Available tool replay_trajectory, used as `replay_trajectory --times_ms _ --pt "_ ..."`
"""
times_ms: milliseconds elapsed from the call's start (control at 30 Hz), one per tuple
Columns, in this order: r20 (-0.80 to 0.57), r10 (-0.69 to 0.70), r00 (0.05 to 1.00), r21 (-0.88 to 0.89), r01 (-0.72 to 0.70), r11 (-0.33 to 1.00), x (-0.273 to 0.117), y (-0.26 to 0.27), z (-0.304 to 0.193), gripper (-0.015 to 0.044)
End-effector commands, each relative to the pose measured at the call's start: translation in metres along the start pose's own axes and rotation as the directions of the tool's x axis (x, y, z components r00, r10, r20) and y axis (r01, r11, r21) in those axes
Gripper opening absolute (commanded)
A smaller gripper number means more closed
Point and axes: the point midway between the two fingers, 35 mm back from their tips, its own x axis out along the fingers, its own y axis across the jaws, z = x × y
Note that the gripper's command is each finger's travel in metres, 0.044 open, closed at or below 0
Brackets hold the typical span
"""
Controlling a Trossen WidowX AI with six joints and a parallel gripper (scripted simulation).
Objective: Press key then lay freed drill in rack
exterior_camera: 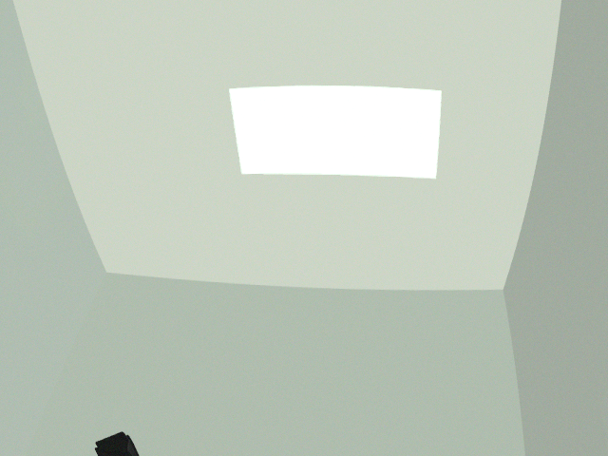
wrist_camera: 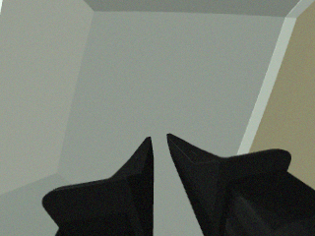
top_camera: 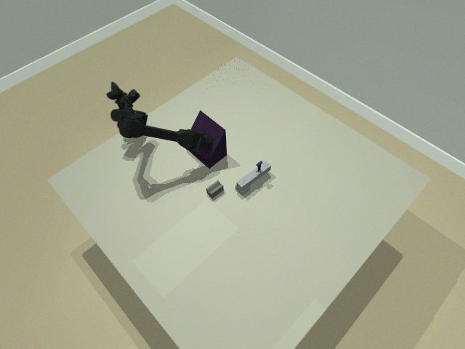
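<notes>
My gripper [wrist_camera: 158, 139] [top_camera: 113, 84] is almost fully shut, with a thin gap and nothing between the fingertips. It is raised at the far left in the top view, well away from the objects. The drill [top_camera: 259, 165], small and dark blue, stands upright in a long pale blue-grey block [top_camera: 252, 177], near its right end. A seam crosses the block towards its left end, where the key seems to be; I cannot tell how far down it is. A small grey grooved block [top_camera: 214, 190], seemingly the rack, sits to the left of the long block. The wrist view shows none of these objects.
A dark purple wedge-shaped block [top_camera: 219, 144] stands behind the grooved block, with one end of the arm over it. The pale table [top_camera: 285, 233] has its edges in view in the top view. The exterior view shows mostly walls, ceiling and a bright ceiling panel [exterior_camera: 336, 131].
</notes>
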Motion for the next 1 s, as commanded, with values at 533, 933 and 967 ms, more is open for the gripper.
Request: replay_trajectory --times_ms 533,933,967 --pt "-0.322 -0.205 0.924 -0.344 0.087 0.935 -0.12 -0.007 -0.162 0.0" --pt "-0.518 -0.263 0.814 -0.515 -0.051 0.856 -0.203 0.037 -0.234 0.0" --pt "-0.536 -0.27 0.8 -0.526 -0.067 0.848 -0.212 0.04 -0.239 0.0"
